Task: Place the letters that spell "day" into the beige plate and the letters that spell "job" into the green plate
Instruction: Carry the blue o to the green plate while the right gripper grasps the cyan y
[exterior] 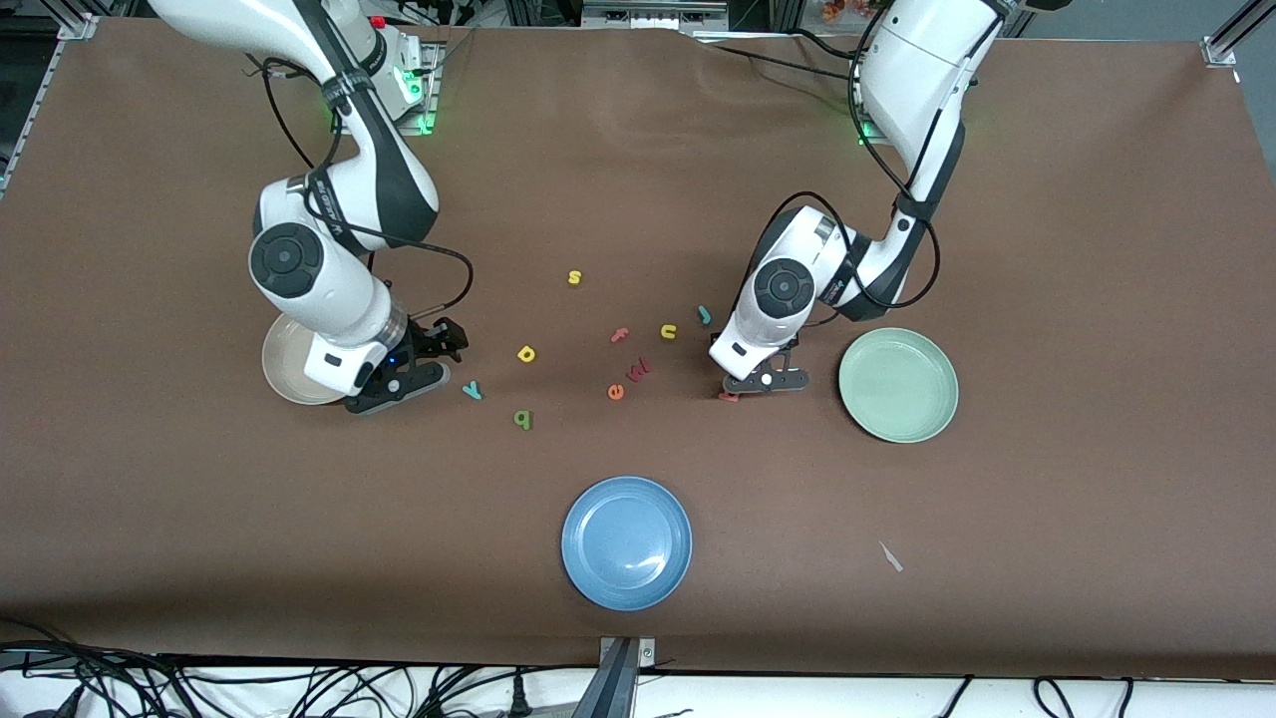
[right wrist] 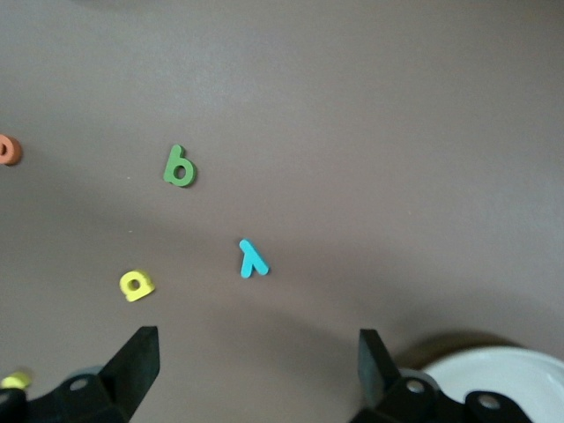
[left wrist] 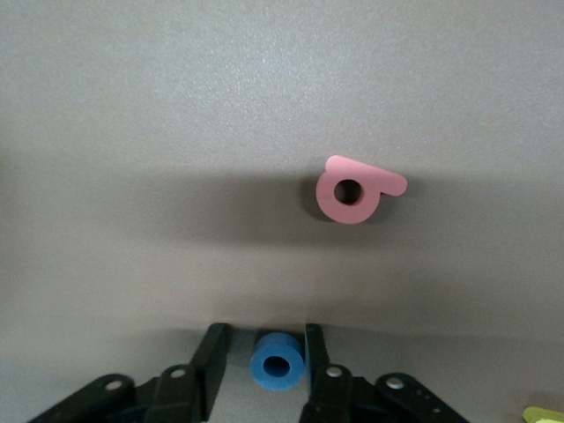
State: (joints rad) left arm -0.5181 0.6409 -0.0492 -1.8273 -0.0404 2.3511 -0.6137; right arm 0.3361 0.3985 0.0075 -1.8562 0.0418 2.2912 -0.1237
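Observation:
My left gripper [exterior: 763,384] is down at the table beside the green plate [exterior: 897,385]. In the left wrist view its jaws [left wrist: 264,335] stand around the blue o [left wrist: 278,361]; one finger touches it and a gap shows at the other. The salmon b [left wrist: 352,190] [exterior: 729,396] lies just past the fingertips. The teal j [exterior: 704,315] lies farther from the camera. My right gripper [exterior: 439,359] [right wrist: 257,344] is open and empty next to the beige plate [exterior: 284,369] [right wrist: 493,366]. Near it lie the teal y [exterior: 473,390] [right wrist: 252,259], yellow d [exterior: 526,353] [right wrist: 137,285] and green q [exterior: 523,419] [right wrist: 179,166].
A blue plate [exterior: 626,541] sits near the table's front edge. Loose letters lie mid-table: yellow s [exterior: 574,277], yellow u [exterior: 668,331], pink f [exterior: 620,335], a red letter [exterior: 639,370] and orange e [exterior: 615,392]. A small pale scrap [exterior: 890,556] lies toward the left arm's end.

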